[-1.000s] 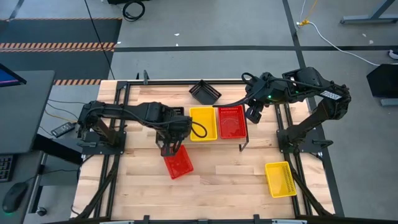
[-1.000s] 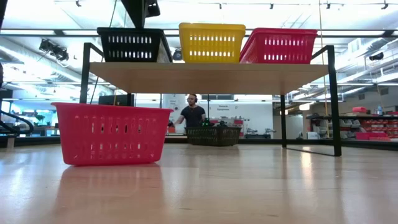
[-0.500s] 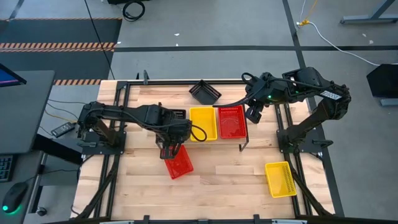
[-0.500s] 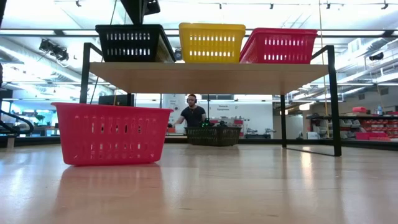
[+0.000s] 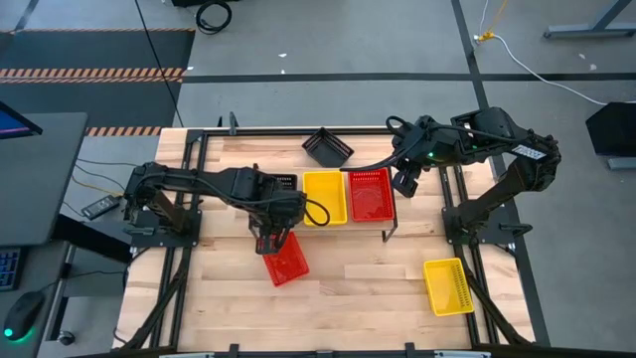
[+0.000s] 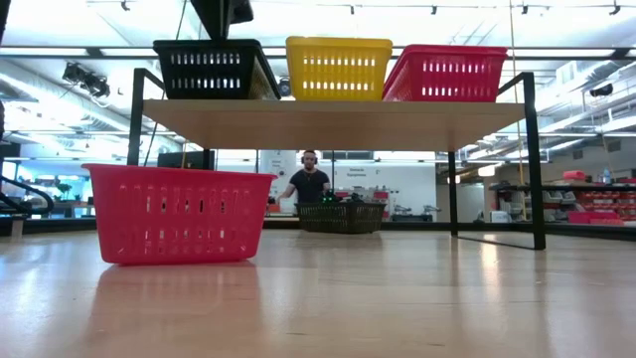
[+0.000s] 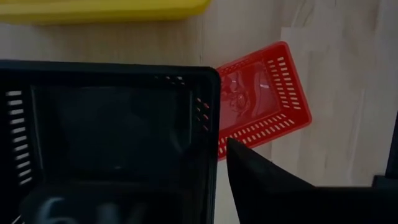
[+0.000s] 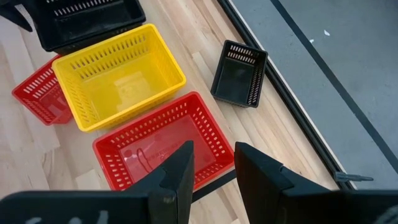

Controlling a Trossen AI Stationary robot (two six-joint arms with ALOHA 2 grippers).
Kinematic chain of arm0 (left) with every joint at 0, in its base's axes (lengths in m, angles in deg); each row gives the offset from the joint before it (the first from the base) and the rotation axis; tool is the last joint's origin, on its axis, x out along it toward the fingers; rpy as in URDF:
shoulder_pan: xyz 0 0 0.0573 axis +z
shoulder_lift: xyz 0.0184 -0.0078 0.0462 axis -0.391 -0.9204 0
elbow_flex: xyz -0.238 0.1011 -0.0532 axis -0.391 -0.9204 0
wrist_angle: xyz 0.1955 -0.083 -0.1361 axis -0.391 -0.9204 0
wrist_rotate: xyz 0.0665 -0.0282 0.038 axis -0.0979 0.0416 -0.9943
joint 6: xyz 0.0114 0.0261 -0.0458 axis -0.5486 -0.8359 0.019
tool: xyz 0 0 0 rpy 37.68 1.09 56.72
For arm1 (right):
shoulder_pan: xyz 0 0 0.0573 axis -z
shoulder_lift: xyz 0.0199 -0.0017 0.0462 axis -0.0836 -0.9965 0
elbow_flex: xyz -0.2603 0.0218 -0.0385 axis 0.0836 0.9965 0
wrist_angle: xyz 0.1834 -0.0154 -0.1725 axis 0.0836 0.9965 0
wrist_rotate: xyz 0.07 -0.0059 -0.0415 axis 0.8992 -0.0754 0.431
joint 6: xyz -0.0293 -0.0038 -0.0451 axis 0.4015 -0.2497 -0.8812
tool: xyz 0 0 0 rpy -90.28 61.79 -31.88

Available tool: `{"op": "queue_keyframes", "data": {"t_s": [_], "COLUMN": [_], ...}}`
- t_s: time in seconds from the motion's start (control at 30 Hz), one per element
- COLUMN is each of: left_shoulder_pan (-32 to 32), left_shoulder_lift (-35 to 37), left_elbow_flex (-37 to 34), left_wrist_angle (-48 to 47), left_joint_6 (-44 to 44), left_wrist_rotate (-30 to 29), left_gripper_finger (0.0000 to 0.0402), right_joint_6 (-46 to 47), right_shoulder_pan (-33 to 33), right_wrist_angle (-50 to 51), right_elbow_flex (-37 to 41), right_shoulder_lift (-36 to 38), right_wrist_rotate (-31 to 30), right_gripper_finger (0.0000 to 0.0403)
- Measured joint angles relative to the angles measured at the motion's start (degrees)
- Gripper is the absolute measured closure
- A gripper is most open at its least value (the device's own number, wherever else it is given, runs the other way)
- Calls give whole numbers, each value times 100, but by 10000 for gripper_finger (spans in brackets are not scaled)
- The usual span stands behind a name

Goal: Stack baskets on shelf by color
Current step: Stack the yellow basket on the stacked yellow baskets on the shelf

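Note:
On the shelf (image 6: 338, 124) stand a black basket (image 6: 209, 70) at the left end, a yellow basket (image 5: 325, 197) in the middle and a red basket (image 5: 370, 194) at the right. My left gripper (image 7: 211, 149) points down over the black basket (image 7: 106, 137), its fingers on either side of the near wall. It is open. Another red basket (image 5: 286, 261) rests on the table just in front of the shelf. My right gripper (image 8: 211, 155) hangs open past the shelf's right end (image 5: 407, 182), holding nothing. My left gripper comes from above, astride the black basket's near wall (image 7: 212, 174). The outer finger (image 7: 261, 180) stands off the wall, with a strip of wood showing between. The inner finger is lost against the dark basket, so I cannot tell whether it touches.
A second black basket (image 5: 328, 147) lies on the table behind the shelf, near the far edge. A second yellow basket (image 5: 449, 285) sits at the near right. A person (image 6: 309, 179) stands in the room beyond the table.
The black basket has settled slightly on the shelf's left end. Both arms have kept their places.

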Motion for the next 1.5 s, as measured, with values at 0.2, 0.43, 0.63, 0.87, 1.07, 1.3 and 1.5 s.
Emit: {"op": "queue_keyframes", "data": {"t_s": [0.2,0.43,0.63,0.87,1.07,1.3,1.5], "left_shoulder_pan": [2,2,-61,-719,-1123,-1551,-1968], "left_shoulder_lift": [0,35,57,63,10,-73,-211], "left_elbow_flex": [0,268,1360,1532,1217,1213,1213], "left_wrist_angle": [0,-208,-713,-127,101,238,297], "left_joint_6": [54,30,522,1574,2261,3051,3665], "left_wrist_rotate": [-46,-160,-221,-298,-427,-447,-725], "left_gripper_finger": [310,264,223,210,224,230,230], "right_joint_6": [-5,2,4,226,559,561,565], "right_shoulder_pan": [0,0,0,-3,-274,-774,-1161], "right_wrist_angle": [0,0,2,-53,-26,3,11], "right_elbow_flex": [0,0,0,0,0,0,0], "right_shoulder_lift": [0,0,0,0,2,2,2], "right_wrist_rotate": [0,0,-1,0,53,532,1070], "right_gripper_finger": [283,283,283,283,283,283,283]}}
